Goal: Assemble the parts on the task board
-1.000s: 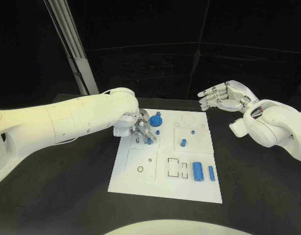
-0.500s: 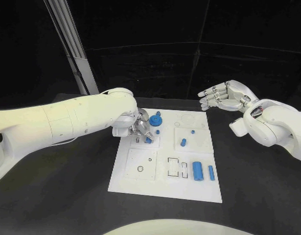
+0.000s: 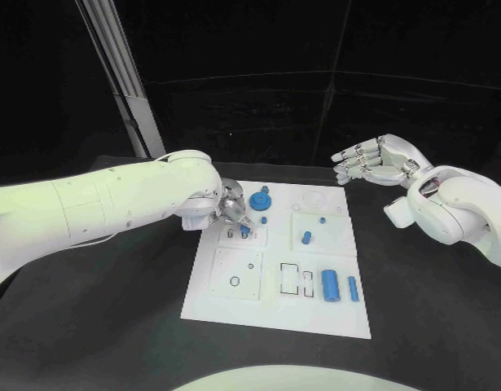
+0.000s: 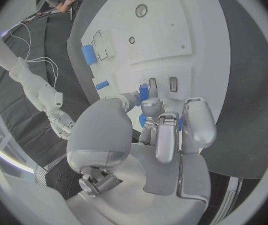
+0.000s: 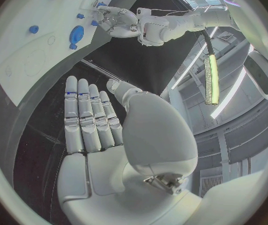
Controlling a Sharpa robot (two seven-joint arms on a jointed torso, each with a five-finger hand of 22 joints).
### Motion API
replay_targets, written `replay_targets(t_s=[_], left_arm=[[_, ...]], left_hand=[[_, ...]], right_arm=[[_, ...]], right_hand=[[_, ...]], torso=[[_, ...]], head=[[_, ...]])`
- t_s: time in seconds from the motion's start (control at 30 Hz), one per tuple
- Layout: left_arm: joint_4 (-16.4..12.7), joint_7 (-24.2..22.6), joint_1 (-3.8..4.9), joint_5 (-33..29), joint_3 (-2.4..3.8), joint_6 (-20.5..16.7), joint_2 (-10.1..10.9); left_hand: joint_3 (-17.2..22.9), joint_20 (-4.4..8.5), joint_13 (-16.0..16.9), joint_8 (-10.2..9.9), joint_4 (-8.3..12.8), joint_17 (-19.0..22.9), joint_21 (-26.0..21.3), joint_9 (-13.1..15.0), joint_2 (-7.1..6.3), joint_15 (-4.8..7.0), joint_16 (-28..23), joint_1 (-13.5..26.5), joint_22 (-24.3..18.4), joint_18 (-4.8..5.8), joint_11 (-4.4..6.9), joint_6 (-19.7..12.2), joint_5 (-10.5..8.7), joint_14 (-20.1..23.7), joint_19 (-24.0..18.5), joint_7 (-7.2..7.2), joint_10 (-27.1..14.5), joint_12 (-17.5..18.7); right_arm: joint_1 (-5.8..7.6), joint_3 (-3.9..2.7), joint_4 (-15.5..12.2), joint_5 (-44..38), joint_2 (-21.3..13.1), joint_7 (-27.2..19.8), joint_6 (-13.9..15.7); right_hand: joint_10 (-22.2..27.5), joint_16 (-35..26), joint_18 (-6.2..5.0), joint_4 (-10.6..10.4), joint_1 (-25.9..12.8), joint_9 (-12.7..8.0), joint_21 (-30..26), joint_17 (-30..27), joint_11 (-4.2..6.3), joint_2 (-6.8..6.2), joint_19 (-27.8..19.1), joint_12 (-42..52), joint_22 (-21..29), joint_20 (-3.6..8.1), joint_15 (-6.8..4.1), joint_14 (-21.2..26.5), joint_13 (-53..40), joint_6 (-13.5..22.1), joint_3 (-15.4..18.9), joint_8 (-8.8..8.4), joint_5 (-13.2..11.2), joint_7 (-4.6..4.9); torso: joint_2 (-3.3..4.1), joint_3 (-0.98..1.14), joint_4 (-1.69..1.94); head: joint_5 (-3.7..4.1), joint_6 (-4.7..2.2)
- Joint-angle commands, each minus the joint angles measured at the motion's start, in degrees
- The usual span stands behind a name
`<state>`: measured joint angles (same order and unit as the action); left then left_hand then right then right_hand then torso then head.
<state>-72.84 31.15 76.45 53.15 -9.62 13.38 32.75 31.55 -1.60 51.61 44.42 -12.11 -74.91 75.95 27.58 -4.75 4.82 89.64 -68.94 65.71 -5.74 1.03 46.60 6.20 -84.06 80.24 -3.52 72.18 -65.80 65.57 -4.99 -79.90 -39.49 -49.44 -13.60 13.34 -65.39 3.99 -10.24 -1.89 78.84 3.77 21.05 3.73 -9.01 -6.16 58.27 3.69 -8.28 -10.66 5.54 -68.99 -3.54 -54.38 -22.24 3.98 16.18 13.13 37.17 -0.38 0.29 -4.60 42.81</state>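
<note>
Nowhere legible text, left hand point(image 3: 229, 213) pinching blue part point(image 4: 143, 92), task board point(image 3: 335, 305)

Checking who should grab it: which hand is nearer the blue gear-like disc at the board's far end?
Left. The left hand works on the task board just beside the blue disc; the right hand hovers open off the board's far right corner.

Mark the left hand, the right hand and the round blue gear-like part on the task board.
left hand point(image 3: 229, 210), head view, on the silver fingers over the board.
right hand point(image 3: 366, 160), head view, middle of the hand.
round blue part point(image 3: 260, 200), head view, on its top face.
</note>
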Motion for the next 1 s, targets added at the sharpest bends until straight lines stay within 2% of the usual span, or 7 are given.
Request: replay_targets(t_s=[0.03, 0.23, 0.27, 0.4, 0.7, 1.0], left_arm=[[-1.09, -1.81, -0.28, 4.20, -0.04, -5.41, 0.59], [-1.64, -1.52, -1.06, 6.62, -0.11, -7.20, 0.97], [-1.62, -1.44, -1.16, 6.80, -0.12, -7.27, 0.96], [-1.53, -1.03, -1.54, 7.42, -0.24, -7.15, 0.84], [-1.78, 0.05, -1.83, 7.95, -0.62, -3.89, 0.87], [-2.13, 0.26, -1.87, 8.00, -0.73, -1.29, 1.36]], left_hand=[[10.49, -0.15, -0.10, 0.29, 10.21, -15.09, 0.38, 0.05, -0.13, -0.24, 0.36, 0.28, 0.13, 0.92, 0.01, -0.39, -0.26, -5.94, 0.39, 0.18, 0.34, -0.29], [10.83, -0.12, -0.14, 0.47, 10.30, -15.09, 0.50, 0.21, -0.25, -0.20, 0.36, 0.58, 0.33, 0.95, 0.06, -0.29, -0.29, -5.94, 0.49, 0.23, 0.49, -0.29], [10.93, -0.11, -0.22, 0.52, 10.28, -15.09, 0.49, 0.25, -0.26, -0.19, 0.36, 0.69, 0.32, 0.95, 0.07, -0.27, -0.29, -5.94, 0.50, 0.24, 0.50, -0.25], [11.03, -0.10, -0.25, 0.57, 10.26, -15.09, 0.49, 0.30, -0.26, -0.18, 0.36, 0.82, 0.32, 0.94, 0.08, -0.24, -0.30, -5.94, 0.50, 0.26, 0.53, -0.24], [11.53, -0.07, -1.21, 0.83, 10.48, -15.09, 0.63, 0.52, -0.49, -0.14, 0.36, 1.16, 0.57, 0.99, 0.16, -0.20, 0.07, -5.94, 0.60, 0.35, 0.29, 0.35], [11.66, -0.06, -1.29, 0.97, 10.49, -15.09, 0.70, 0.63, -0.61, -0.15, 0.36, 1.40, 0.72, 1.02, 0.18, -0.16, 0.16, -5.94, 0.65, 0.38, 0.36, 0.38]], right_arm=[[0.11, -0.03, -0.03, -0.07, -0.10, -0.67, -0.06], [0.11, -0.03, 0.00, -0.07, -0.18, -0.74, -0.03], [0.11, -0.03, 0.01, -0.07, -0.18, -0.75, -0.04], [0.11, -0.03, 0.01, -0.07, -0.18, -0.79, -0.09], [0.11, -0.03, 0.09, -0.07, -0.12, -0.88, -0.24], [0.10, -0.03, 0.19, -0.07, -0.01, -1.12, -0.61]], right_hand=[[0.30, -0.37, 0.13, 0.15, -0.61, -0.05, -0.25, -0.06, -0.02, 0.20, -0.01, -0.15, 0.07, -0.25, 0.27, 0.28, 0.07, 0.48, -0.18, -0.37, 0.08, -0.03], [0.39, -0.38, 0.14, 0.18, -0.67, -0.05, -0.32, -0.06, -0.05, 0.21, -0.04, -0.14, 0.11, -0.27, 0.30, 0.36, 0.07, 0.56, -0.19, -0.36, 0.06, 0.00], [0.39, -0.38, 0.14, 0.18, -0.67, -0.05, -0.32, -0.06, -0.05, 0.21, -0.04, -0.14, 0.11, -0.27, 0.30, 0.36, 0.07, 0.56, -0.19, -0.36, 0.06, 0.00], [0.41, -0.37, 0.14, 0.18, -0.69, -0.05, -0.33, -0.06, -0.06, 0.22, -0.05, -0.14, 0.12, -0.28, 0.31, 0.37, 0.07, 0.58, -0.19, -0.36, 0.04, 0.01], [0.49, -0.37, 0.14, 0.19, -0.77, -0.05, -0.39, -0.06, -0.09, 0.26, -0.07, -0.13, 0.16, -0.31, 0.34, 0.43, 0.07, 0.65, -0.21, -0.35, 0.01, 0.04], [0.52, -0.37, 0.15, 0.19, -0.81, -0.05, -0.42, -0.06, -0.10, 0.28, -0.07, -0.12, 0.17, -0.32, 0.35, 0.45, 0.06, 0.67, -0.22, -0.35, 0.00, 0.04]], torso=[[0.01, -0.02, 0.03], [0.04, -0.04, 0.02], [0.05, -0.02, -0.10], [0.09, -0.02, -0.14], [0.11, 0.00, -0.15], [0.12, 0.00, -0.07]], head=[[-0.05, 0.09], [-0.13, 0.05], [-0.26, 0.07], [-0.30, 0.11], [-0.38, 0.42], [-0.36, 0.39]])
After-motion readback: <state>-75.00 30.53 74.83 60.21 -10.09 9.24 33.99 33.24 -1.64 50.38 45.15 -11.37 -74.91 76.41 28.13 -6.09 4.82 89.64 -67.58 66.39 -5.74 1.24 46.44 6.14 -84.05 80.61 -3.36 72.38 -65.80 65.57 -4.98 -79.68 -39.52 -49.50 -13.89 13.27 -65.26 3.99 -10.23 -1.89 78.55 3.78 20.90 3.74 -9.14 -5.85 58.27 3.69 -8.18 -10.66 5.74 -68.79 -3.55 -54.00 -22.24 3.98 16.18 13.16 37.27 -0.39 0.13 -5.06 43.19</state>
